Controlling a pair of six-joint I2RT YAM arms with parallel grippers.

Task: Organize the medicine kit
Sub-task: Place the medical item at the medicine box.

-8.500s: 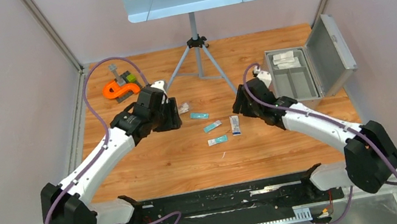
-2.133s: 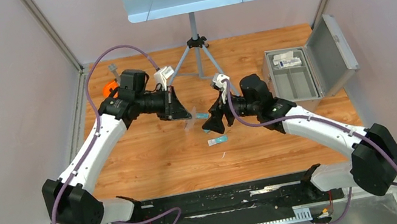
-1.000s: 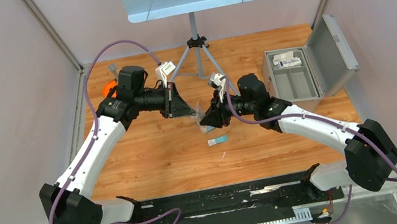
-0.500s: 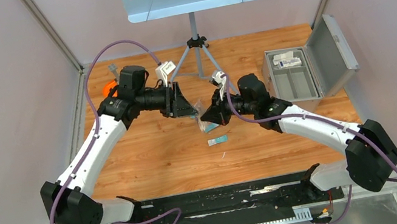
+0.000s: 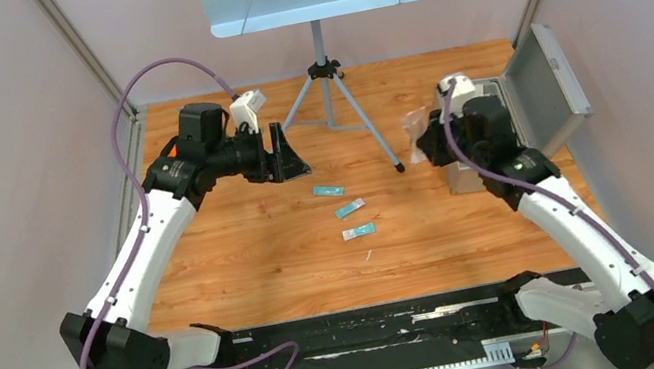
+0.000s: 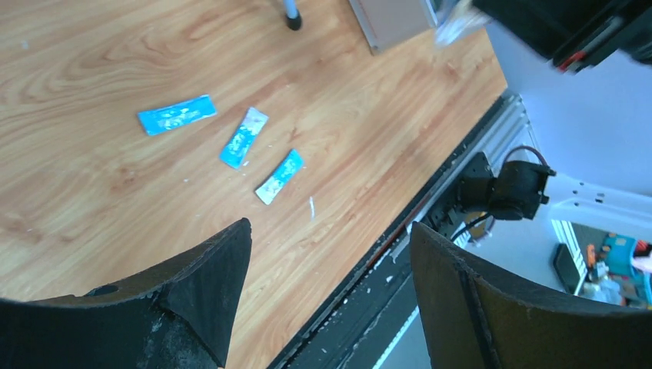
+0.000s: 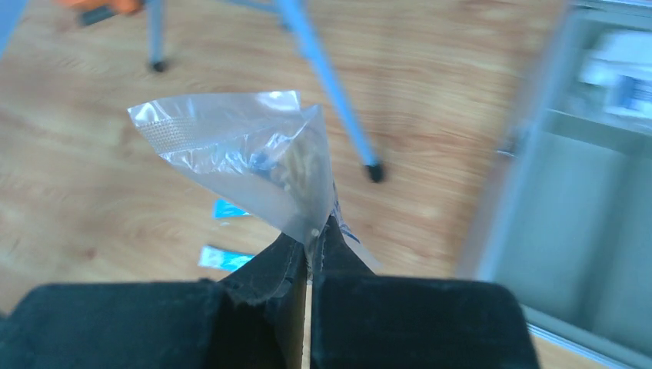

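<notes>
Right claw (image 7: 310, 240) is pinching a seemingly limp, slippery bag (image 7: 231, 146) by its corner near the kit (image 5: 545, 90); left claw (image 6: 330, 231) is gaping.

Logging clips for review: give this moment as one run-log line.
left gripper: open, empty | right gripper: shut on clear bag, near open medicine kit | three blue packets: loose on table
</notes>
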